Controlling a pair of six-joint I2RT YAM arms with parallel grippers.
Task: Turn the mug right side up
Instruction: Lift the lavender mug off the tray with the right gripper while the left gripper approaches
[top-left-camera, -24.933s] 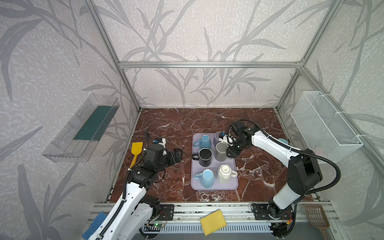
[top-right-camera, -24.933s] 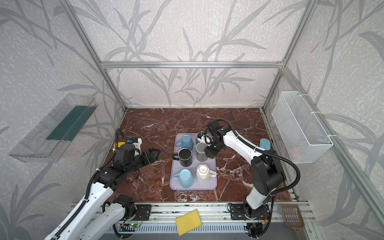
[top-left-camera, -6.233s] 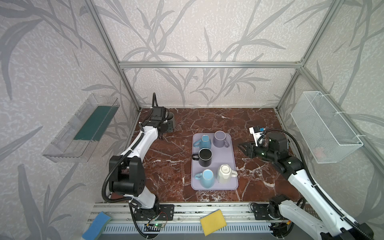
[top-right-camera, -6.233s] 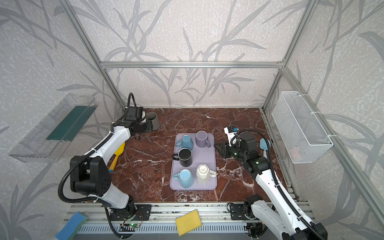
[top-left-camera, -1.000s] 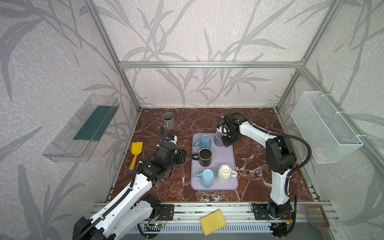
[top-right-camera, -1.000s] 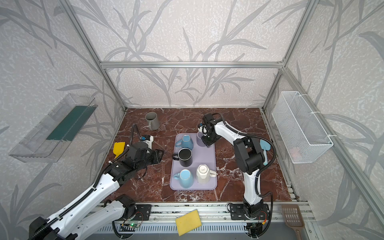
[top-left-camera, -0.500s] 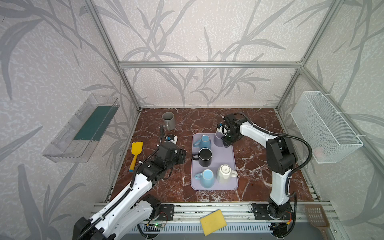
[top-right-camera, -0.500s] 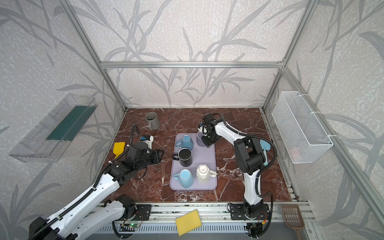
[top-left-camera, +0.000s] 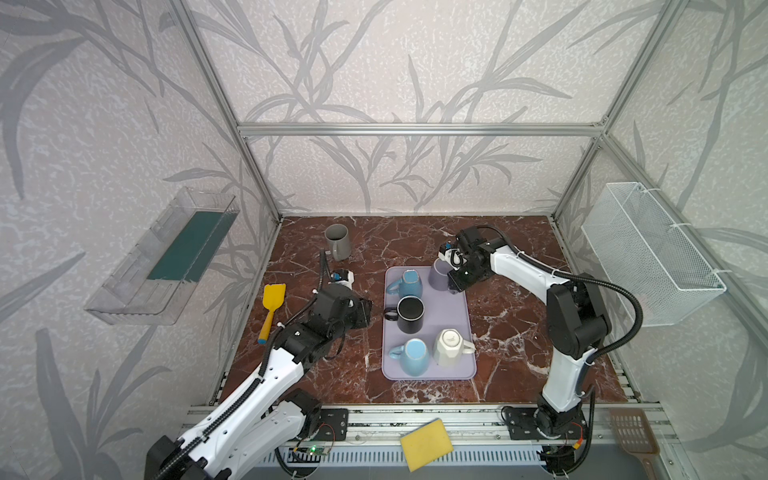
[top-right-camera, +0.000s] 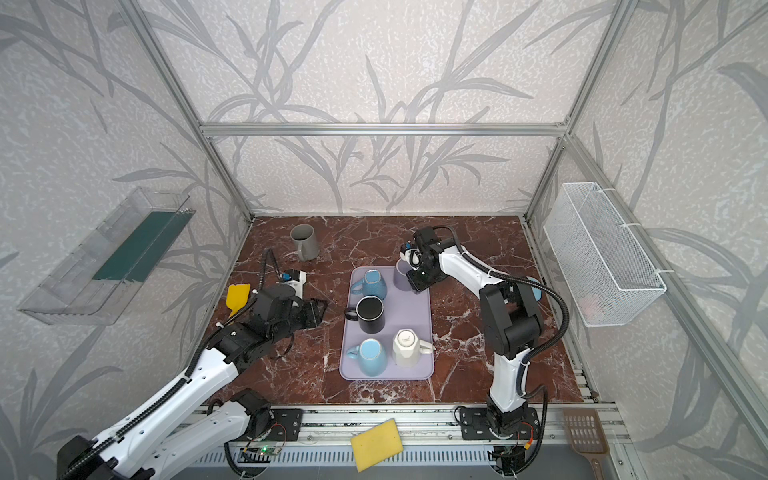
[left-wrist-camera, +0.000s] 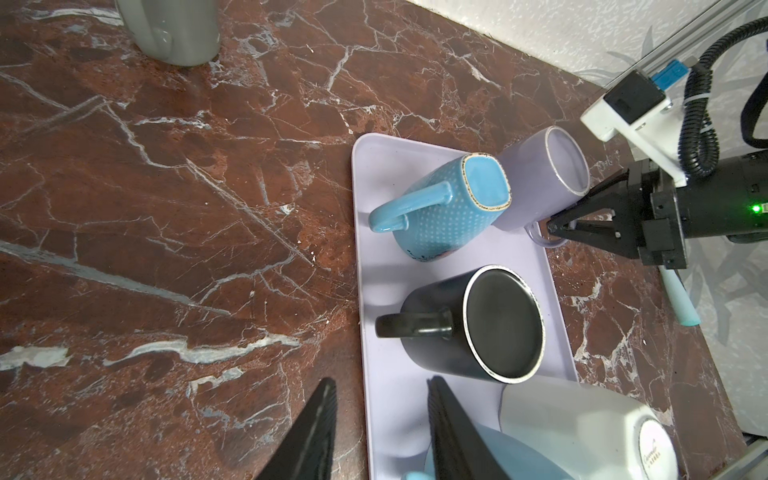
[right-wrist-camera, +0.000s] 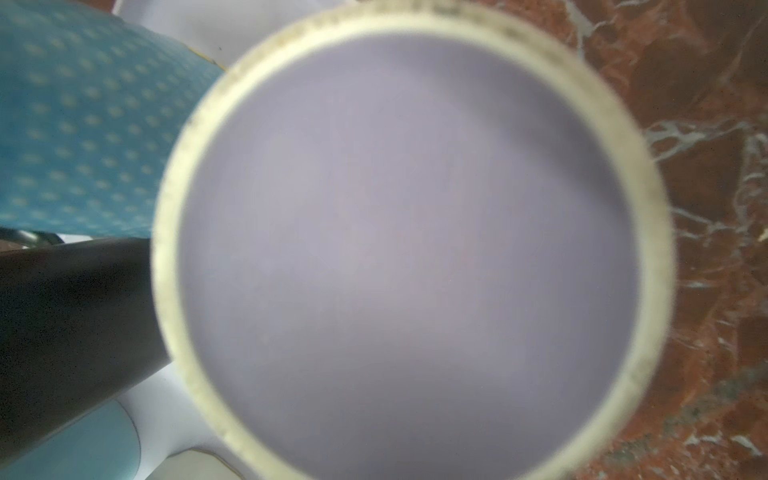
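Note:
A lavender mug (top-left-camera: 437, 275) (top-right-camera: 400, 274) stands base up at the back right corner of the lilac tray (top-left-camera: 451, 320) (top-right-camera: 411, 309). My right gripper (top-left-camera: 454, 286) (top-right-camera: 415, 286) is shut on its handle, as the left wrist view shows for the mug (left-wrist-camera: 536, 178) and the gripper (left-wrist-camera: 552, 228). In the right wrist view the mug's base (right-wrist-camera: 407, 249) fills the frame and hides the jaws. My left gripper (top-left-camera: 368, 309) (top-right-camera: 320, 311) (left-wrist-camera: 380, 384) is open and holds nothing. It hovers over the table, to the left of the tray.
On the tray, base up, are a dotted blue mug (top-left-camera: 409, 283), a black mug (top-left-camera: 410, 313), a light blue mug (top-left-camera: 413, 357) and a white mug (top-left-camera: 451, 347). A grey mug (top-left-camera: 337, 242) stands upright at the back left. A yellow spatula (top-left-camera: 272, 307) lies by the left wall.
My right arm has moved a little in the last second. Six seconds ago my left gripper was at the grey mug in the back left, and my right arm was drawn back from the tray.

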